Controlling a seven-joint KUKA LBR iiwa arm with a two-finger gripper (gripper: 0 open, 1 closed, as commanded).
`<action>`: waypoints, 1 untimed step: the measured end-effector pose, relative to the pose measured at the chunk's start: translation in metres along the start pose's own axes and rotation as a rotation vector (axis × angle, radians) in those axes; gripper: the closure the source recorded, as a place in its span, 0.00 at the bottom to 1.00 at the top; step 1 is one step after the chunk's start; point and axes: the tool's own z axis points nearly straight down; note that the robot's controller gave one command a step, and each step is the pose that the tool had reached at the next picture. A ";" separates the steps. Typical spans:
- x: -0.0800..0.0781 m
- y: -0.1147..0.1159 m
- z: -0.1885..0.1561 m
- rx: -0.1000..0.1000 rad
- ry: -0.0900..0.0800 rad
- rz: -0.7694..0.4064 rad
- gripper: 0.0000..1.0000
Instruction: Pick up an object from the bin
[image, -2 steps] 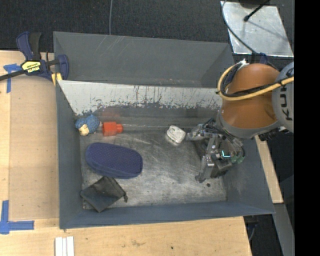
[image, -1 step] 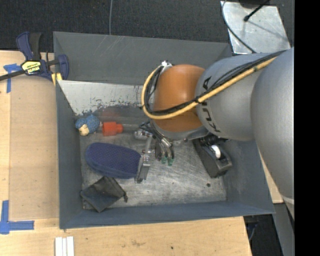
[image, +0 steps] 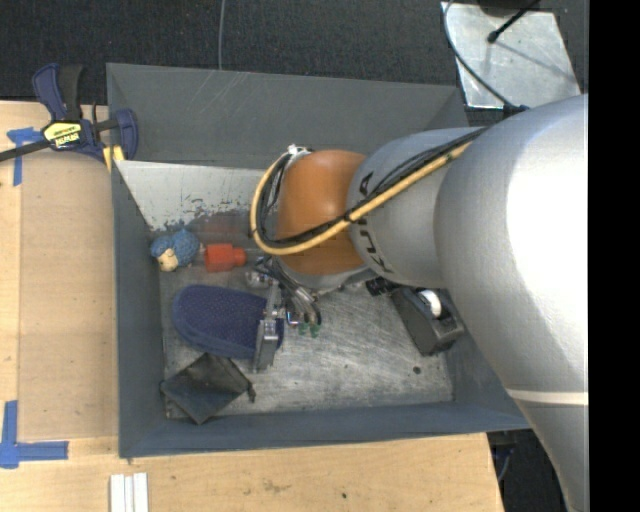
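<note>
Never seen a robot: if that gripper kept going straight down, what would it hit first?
The gripper would likely meet the right edge of the dark blue cloth bundle, or bin floor beside it; depth unclear.

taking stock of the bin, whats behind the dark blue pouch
Behind the dark blue pouch, toward the far wall, lie a small blue soft toy and an orange-red piece. Further right, the arm's orange cover hides the floor.
</note>
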 end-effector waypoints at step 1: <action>-0.002 0.000 -0.005 -0.001 -0.007 0.001 1.00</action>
